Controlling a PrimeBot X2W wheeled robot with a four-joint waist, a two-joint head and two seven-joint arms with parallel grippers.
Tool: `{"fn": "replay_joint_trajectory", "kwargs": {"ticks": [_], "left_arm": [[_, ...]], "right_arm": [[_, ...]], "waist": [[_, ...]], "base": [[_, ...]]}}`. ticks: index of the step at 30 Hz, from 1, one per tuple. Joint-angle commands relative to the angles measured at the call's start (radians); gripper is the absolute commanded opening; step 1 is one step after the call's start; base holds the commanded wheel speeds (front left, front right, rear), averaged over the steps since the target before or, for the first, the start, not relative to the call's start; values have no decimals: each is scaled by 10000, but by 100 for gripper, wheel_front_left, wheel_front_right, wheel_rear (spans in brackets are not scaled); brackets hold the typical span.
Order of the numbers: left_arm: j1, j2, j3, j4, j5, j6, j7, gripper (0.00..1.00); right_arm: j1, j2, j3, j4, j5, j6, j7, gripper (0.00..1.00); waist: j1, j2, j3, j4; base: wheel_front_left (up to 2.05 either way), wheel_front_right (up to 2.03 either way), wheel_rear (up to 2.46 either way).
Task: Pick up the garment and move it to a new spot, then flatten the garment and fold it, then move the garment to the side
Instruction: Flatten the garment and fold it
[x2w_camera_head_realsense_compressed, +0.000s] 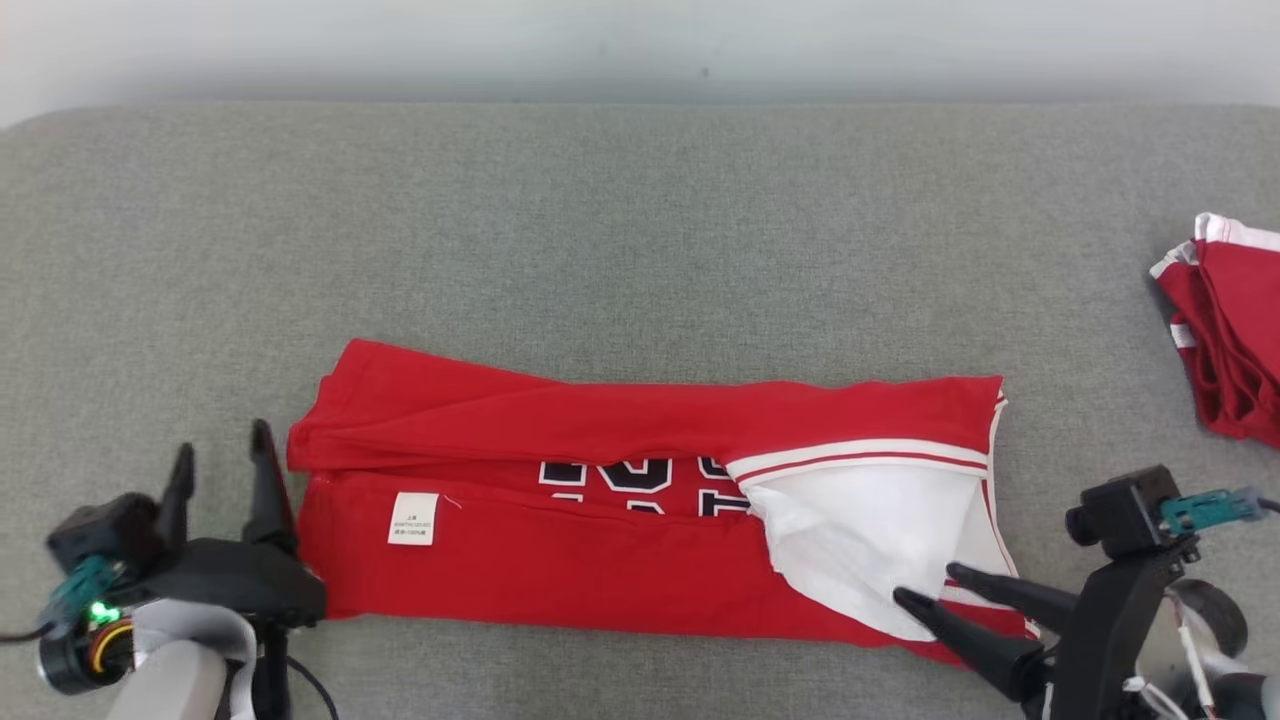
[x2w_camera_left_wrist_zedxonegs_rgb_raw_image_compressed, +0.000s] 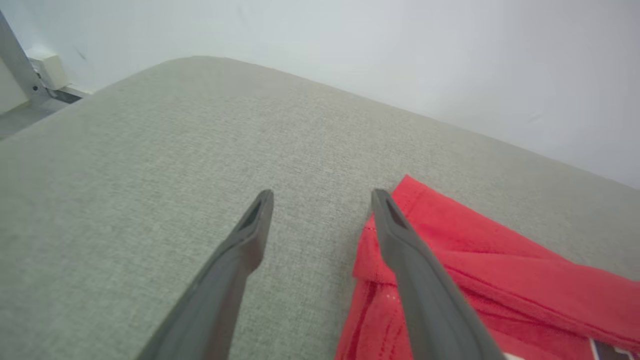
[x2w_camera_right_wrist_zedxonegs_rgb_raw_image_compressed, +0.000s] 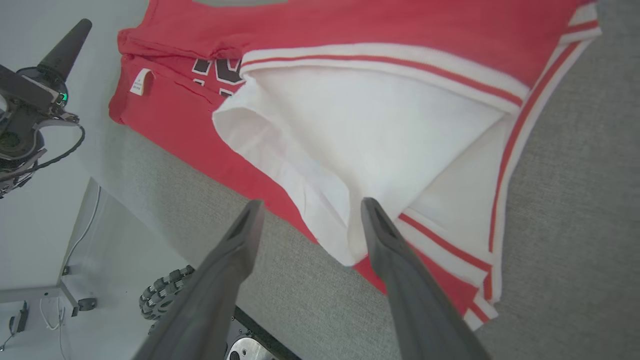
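Jersey (x2w_camera_head_realsense_compressed: 560, 560): lies near the front edge of the counter (x2w_camera_head_realsense_compressed: 600, 230), mid head view; folded lengthwise into a long red strip, far edge lapped forward, numerals (x2w_camera_head_realsense_compressed: 640, 475) half covered.
Care label (x2w_camera_head_realsense_compressed: 413, 518): faces up near the left end.
White flap (x2w_camera_head_realsense_compressed: 860, 530): turned out over the red at the right end; likely a sleeve or lining not tucked in.
Left end effector (x2w_camera_head_realsense_compressed: 222, 440): open, nothing between the fingers; sits just beside the strip's left end, one finger (x2w_camera_left_wrist_zedxonegs_rgb_raw_image_compressed: 415, 270) over the hem in the left wrist view; placed to take that end.
Right end effector (x2w_camera_head_realsense_compressed: 924, 582): open, empty; tips over the flap's front corner; placed to pinch the right end.
Step (judged): long fold done, crosswise fold next; one end effector per end suits carrying one end over the other.
Risk: loose flap may slip out and spoil the fold.
Second red garment (x2w_camera_head_realsense_compressed: 1235, 330): bunched at the counter's right edge, well apart; probably marks the put-aside spot.
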Motion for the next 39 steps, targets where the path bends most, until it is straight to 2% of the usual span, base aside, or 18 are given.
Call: {"fn": "replay_joint_trajectory", "kwargs": {"ticks": [1, 4, 7, 11, 16, 21, 26, 31, 39], "left_arm": [[297, -64, 194, -254, 193, 63, -24, 100], [1077, -311, 1092, -1696, 973, -76, -25, 100], [2040, -805, 1604, -3264, 1870, -155, -27, 100], [3075, -1304, 1919, -4775, 2555, -867, -26, 100], [3927, -1606, 2171, -5619, 3009, -1876, -28, 100], [4350, -1511, 1955, -5557, 3083, -2377, -29, 100], [4429, -1119, 1627, -5412, 2862, -2543, 53, 100], [4492, -817, 1479, -5381, 2731, -2558, 288, 100], [4548, -617, 1358, -5412, 2750, -2522, 415, 100]], "right_arm": [[108, 61, -95, -80, -70, -22, -73, 100], [333, 262, -504, -188, -187, -22, -332, 100], [660, 665, -1173, -234, -461, -22, -777, 100], [1049, 1713, -2388, 181, -1264, -22, -1394, 100], [866, 3424, -3636, 949, -2784, -22, -1307, 100], [354, 4424, -4166, 1339, -4065, -22, -437, 100], [-197, 4706, -4523, 1379, -5133, -22, 417, 100], [-617, 4724, -4905, 1728, -6154, -22, 1347, 100], [-1091, 4724, -5200, 2203, -6900, -23, 2011, 100]], "waist": [[0, 0, -87, 40], [0, 0, -281, 92], [0, 0, -532, 179], [0, 0, -813, 234], [0, 0, -992, 281], [0, 0, -1018, 439], [0, 0, -1026, 679], [0, 0, -1060, 916], [0, 0, -1041, 1214]], "base": [[0, 0, 0], [0, 0, 0], [0, 0, 0], [0, 0, 0], [0, 0, 0], [0, 0, 0], [0, 0, 0], [0, 0, 0], [0, 0, 0]]}}
